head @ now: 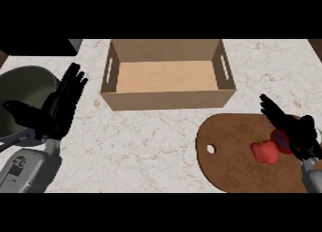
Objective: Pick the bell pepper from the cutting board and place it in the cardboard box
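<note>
Red bell pepper (264,151) on cutting board (240,156), lower right of frame — just left of right hand (294,131), fingers straight, holding nothing. Left hand (59,106) open, resting far left. Cardboard box (167,100) top centre — left hand nearer.

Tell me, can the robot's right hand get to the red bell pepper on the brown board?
Probably yes: the right hand hovers open beside the red bell pepper on the brown wooden cutting board, a dark red round object between them.
</note>
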